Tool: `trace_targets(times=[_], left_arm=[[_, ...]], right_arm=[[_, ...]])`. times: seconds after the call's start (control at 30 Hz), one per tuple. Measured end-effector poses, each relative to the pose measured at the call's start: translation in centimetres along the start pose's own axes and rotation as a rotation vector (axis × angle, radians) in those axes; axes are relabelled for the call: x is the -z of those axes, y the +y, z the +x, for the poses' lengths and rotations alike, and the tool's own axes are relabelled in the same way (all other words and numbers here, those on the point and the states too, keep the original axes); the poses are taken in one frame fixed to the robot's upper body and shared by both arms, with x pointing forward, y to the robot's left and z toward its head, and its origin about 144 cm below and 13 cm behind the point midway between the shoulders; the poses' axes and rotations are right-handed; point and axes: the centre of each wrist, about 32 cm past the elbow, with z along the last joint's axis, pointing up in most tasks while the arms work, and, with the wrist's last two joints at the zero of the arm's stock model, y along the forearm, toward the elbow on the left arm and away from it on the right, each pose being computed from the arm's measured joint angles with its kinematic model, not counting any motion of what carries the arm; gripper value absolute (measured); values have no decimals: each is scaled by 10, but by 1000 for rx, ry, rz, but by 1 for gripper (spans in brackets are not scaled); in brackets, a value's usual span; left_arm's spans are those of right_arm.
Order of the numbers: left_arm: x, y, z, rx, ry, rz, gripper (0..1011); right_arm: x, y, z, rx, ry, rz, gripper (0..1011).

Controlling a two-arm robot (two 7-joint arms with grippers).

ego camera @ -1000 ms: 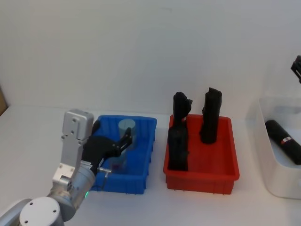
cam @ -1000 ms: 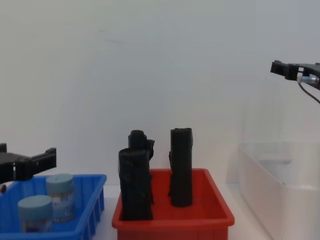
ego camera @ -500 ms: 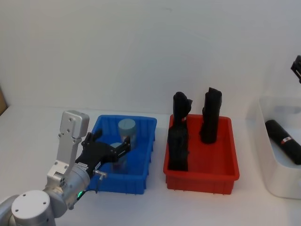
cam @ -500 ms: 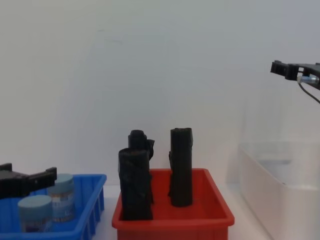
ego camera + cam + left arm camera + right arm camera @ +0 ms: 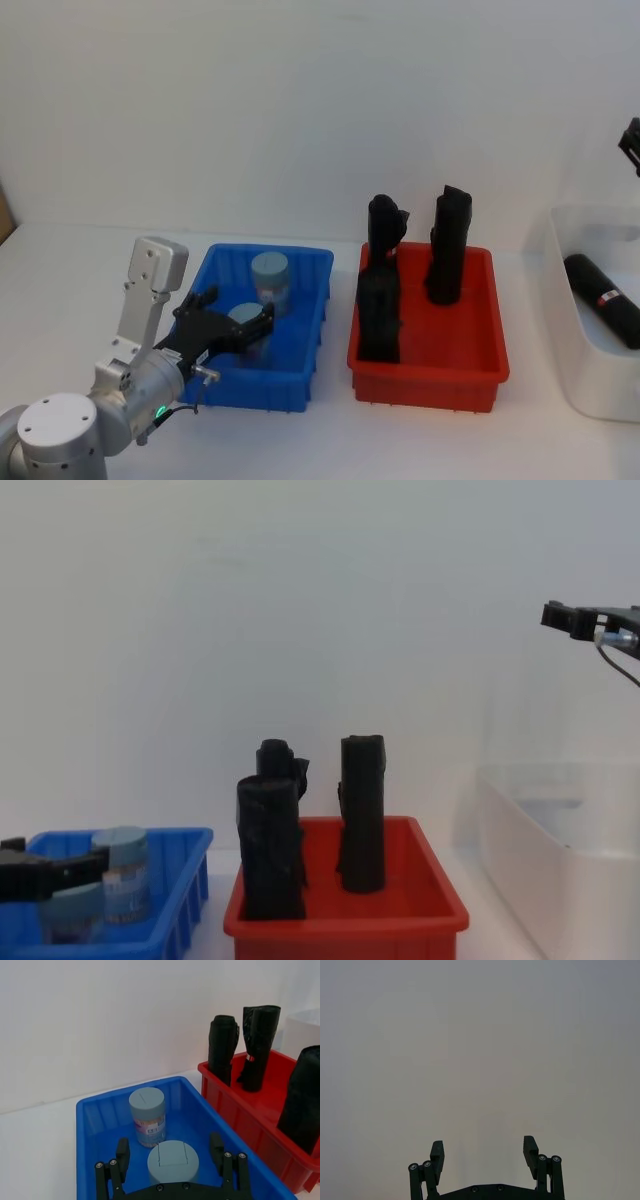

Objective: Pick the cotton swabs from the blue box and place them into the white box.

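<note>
**Left gripper poised at the near tub.** The cotton swabs are two small clear tubs with flat grey-blue lids, both upright in the blue box [image 5: 300, 375] at the left of the scene. The far tub [image 5: 147, 1115] stands close behind the near tub [image 5: 173, 1161], slightly to its right.

Your left gripper [image 5: 170, 1150] is lowered into the box with its fingers [image 5: 122, 1152] spread apart, one on each side of the near tub. The left wrist view shows a gap on both sides, so nothing is clamped yet.

Your right gripper [image 5: 484, 1152] is parked high at the far right, fingers apart and holding nothing, above the white box [image 5: 570, 370]. That box already holds one black roll. The red bin [image 5: 430, 385], with upright black rolls [image 5: 447, 245], lies between the two boxes.

Judge the tub to be light and rigid, with a smooth, rounded wall that is probably slippery. Take hold across its width on the labelled wall just below the lid, not on the lid, which might lift off. Close with moderate force, because thin clear plastic may flex or squirt out. Lift straight up to clear the far tub and the box wall.
</note>
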Motion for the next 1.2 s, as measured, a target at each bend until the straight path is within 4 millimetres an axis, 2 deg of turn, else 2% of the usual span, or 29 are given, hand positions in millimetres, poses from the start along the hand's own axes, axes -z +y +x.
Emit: trace_targets(times=[0.57, 1.2], left_arm=[[5, -8, 13, 23, -1, 57, 1003], [8, -16, 19, 41, 26, 89, 1003]], right_arm=[[0, 0, 0, 0, 0, 0, 1001], [0, 0, 0, 0, 0, 0, 1001]])
